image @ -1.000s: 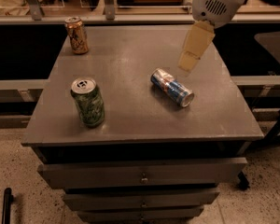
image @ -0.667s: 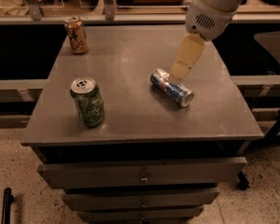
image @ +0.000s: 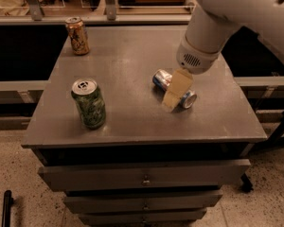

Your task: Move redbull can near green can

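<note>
The redbull can (image: 160, 79) lies on its side right of the middle of the grey table (image: 128, 56); it is slim, blue and silver. The green can (image: 89, 103) stands upright near the table's front left, well apart from it. My gripper (image: 176, 91), beige and hanging from the white arm (image: 206, 37), is down over the middle of the redbull can and hides that part. Only the can's two ends show on either side of the gripper.
An orange-brown can (image: 78, 35) stands upright at the table's back left corner. The table is a cabinet with drawers (image: 144, 174) below its front edge. Shelving and a rail run behind the table.
My arm has come down and to the left, from above and behind the redbull can to right over its middle. The cans have not moved.
</note>
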Robot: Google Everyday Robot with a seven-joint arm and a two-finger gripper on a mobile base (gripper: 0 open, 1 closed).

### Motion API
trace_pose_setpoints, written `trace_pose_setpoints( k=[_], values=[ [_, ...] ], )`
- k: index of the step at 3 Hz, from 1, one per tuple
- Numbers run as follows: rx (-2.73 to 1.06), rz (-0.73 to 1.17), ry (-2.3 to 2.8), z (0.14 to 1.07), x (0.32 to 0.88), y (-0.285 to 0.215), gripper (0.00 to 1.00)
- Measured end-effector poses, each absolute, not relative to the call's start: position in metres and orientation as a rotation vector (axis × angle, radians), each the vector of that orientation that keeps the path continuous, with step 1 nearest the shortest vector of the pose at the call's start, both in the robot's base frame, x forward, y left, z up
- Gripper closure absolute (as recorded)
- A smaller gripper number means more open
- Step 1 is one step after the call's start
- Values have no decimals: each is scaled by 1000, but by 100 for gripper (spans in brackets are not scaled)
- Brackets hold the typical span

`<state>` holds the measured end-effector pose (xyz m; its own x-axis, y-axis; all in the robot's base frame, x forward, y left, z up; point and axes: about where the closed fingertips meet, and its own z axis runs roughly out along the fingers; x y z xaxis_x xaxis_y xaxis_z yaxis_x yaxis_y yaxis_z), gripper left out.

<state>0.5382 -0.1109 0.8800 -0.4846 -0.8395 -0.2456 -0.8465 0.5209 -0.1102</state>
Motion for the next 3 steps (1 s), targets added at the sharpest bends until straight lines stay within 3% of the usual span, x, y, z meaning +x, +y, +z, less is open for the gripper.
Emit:
trace_pose_setpoints(
  k=[1,3],
  values=[
    [-1412,-8,2525,853,535,-111,0],
    [-1392,-71,2563,832,526,-116,40]
  ],
)
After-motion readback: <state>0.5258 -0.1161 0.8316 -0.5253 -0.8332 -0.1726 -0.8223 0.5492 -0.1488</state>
